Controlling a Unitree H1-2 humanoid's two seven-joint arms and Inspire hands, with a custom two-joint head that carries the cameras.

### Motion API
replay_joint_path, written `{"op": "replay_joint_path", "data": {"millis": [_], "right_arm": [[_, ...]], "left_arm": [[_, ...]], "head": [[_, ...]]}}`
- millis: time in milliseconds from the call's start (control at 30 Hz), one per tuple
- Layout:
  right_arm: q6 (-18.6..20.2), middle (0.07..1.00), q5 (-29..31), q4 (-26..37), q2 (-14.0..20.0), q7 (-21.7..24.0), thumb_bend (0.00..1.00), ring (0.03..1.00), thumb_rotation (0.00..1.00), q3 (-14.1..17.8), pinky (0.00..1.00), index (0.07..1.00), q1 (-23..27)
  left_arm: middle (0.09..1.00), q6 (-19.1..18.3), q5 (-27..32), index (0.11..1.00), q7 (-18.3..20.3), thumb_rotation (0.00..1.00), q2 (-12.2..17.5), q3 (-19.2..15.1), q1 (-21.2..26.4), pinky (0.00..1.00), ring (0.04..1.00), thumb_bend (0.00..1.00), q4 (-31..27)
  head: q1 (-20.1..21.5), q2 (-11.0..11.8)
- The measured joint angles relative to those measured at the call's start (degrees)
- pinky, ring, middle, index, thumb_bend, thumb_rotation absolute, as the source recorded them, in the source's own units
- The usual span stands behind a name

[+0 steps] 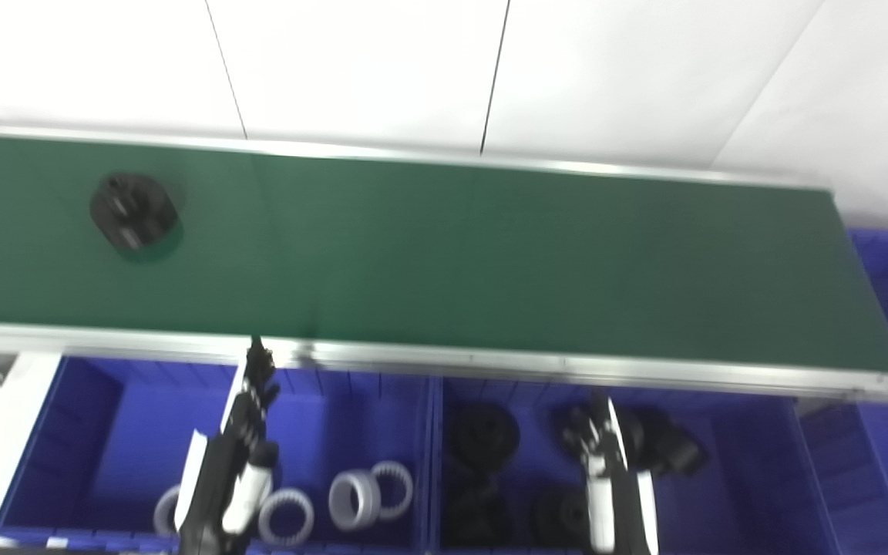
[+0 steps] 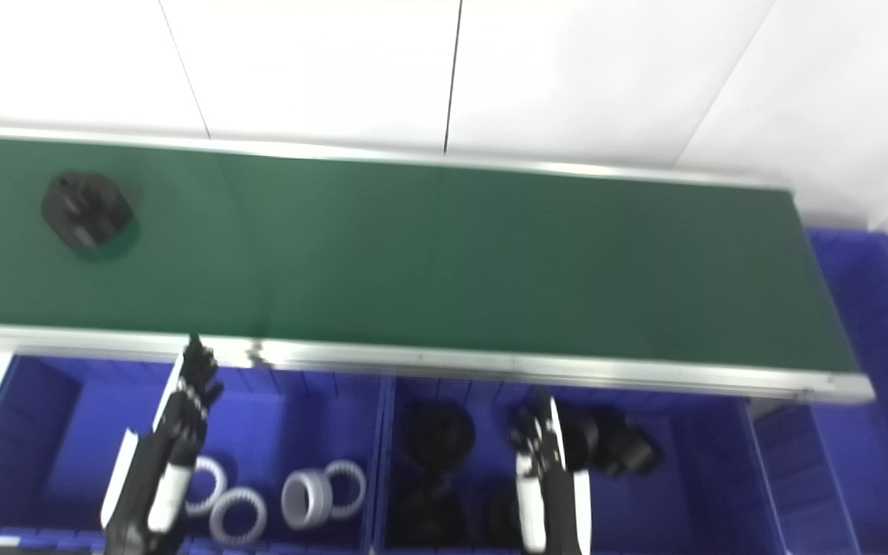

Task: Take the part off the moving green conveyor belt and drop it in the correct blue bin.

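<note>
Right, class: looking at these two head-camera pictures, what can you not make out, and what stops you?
- Black part on the belt: blur hides its exact shape in both views.
- Black parts in the right bin: too dark and blurred to count; the right hand covers some.
- White rings in the left bin: the left hand and its arm cover some.

Black part (image 1: 134, 210): round, squat, gear-like, lying flat on green conveyor belt (image 1: 490, 262), far left, nearer the back rail. Details blurred. Near side of belt, two blue bins: left bin (image 1: 89, 432) holds white rings, right bin (image 1: 752, 462) holds black parts.
</note>
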State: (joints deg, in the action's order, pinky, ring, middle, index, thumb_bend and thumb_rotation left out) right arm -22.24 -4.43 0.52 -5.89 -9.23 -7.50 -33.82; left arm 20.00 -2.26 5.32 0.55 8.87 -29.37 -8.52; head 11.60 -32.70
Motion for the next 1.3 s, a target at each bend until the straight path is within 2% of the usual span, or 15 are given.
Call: {"op": "replay_joint_path", "data": {"millis": [67, 200, 367, 500, 733, 867, 1000, 1200, 1267, 1300], "right_arm": [[-0.5, 1.000, 0.9, -1.0, 0.5, 0.7, 0.80, 0.957, 1.00, 0.3, 0.88, 0.988, 0.4], [-1.0, 1.000, 1.8, -2.2, 1.1, 1.2, 0.80, 0.953, 1.00, 1.1, 0.86, 0.989, 1.5], [-1.1, 1.000, 2.3, -3.8, 2.0, 1.6, 0.79, 0.962, 1.00, 1.9, 0.88, 0.996, 2.4], [-1.2, 1.000, 4.0, -4.7, 2.4, 2.3, 0.78, 0.970, 1.00, 2.6, 0.90, 1.000, 2.8], [-1.2, 1.000, 4.7, -5.2, 2.6, 3.7, 0.81, 0.973, 1.00, 3.6, 0.89, 1.000, 3.2], [-1.3, 1.000, 4.9, -6.4, 3.1, 4.2, 0.79, 0.981, 0.97, 4.2, 0.90, 1.000, 3.7], [-1.3, 1.000, 5.8, -6.8, 3.6, 5.6, 0.80, 0.985, 0.94, 4.9, 0.90, 1.000, 4.0], [-1.3, 1.000, 6.8, -6.7, 3.9, 6.7, 0.80, 0.991, 0.90, 5.7, 0.91, 1.000, 4.7], [-1.3, 1.000, 7.4, -5.8, 3.8, 7.2, 0.82, 0.995, 0.90, 5.7, 0.91, 1.000, 4.4], [-1.3, 1.000, 7.7, -4.9, 3.8, 7.3, 0.82, 0.995, 0.90, 5.6, 0.91, 1.000, 4.3]], "left_arm": [[1.000, 0.2, 0.0, 1.000, 0.0, 0.86, -0.4, 0.3, 0.0, 0.96, 0.986, 0.63, 0.5], [1.000, 1.9, -0.9, 1.000, -0.6, 0.84, -1.5, 0.7, 0.2, 0.92, 0.964, 0.61, 3.5], [1.000, 4.0, -1.4, 1.000, -1.1, 0.82, -1.9, 1.0, 1.1, 0.92, 0.959, 0.58, 5.0], [1.000, 4.1, -1.4, 1.000, -1.5, 0.81, -2.5, 1.6, 1.4, 0.92, 0.963, 0.61, 5.8], [1.000, 4.2, -1.1, 1.000, -1.5, 0.81, -3.1, 2.6, 2.2, 0.99, 0.991, 0.64, 7.5], [1.000, 4.4, -1.2, 1.000, -1.9, 0.81, -3.1, 3.1, 2.8, 0.98, 0.982, 0.64, 9.1], [1.000, 4.5, -1.5, 1.000, -2.8, 0.80, -3.1, 4.0, 3.1, 0.89, 0.963, 0.65, 9.8], [1.000, 4.5, -0.6, 1.000, -3.0, 0.78, -2.8, 5.7, 4.5, 0.95, 0.992, 0.59, 9.8], [1.000, 4.5, 0.1, 1.000, -3.0, 0.77, -2.5, 5.8, 4.8, 0.97, 0.998, 0.58, 9.8], [1.000, 4.5, 0.4, 1.000, -2.9, 0.77, -2.3, 5.8, 4.9, 0.97, 0.998, 0.58, 9.8]], "head": [[-1.6, 1.7], [-2.5, 2.4], [-4.7, 4.0], [-5.6, 4.6], [-7.7, 6.0], [-9.0, 6.9], [-9.8, 6.6], [-9.7, 5.5], [-8.9, 4.1], [-8.9, 4.1]]}}
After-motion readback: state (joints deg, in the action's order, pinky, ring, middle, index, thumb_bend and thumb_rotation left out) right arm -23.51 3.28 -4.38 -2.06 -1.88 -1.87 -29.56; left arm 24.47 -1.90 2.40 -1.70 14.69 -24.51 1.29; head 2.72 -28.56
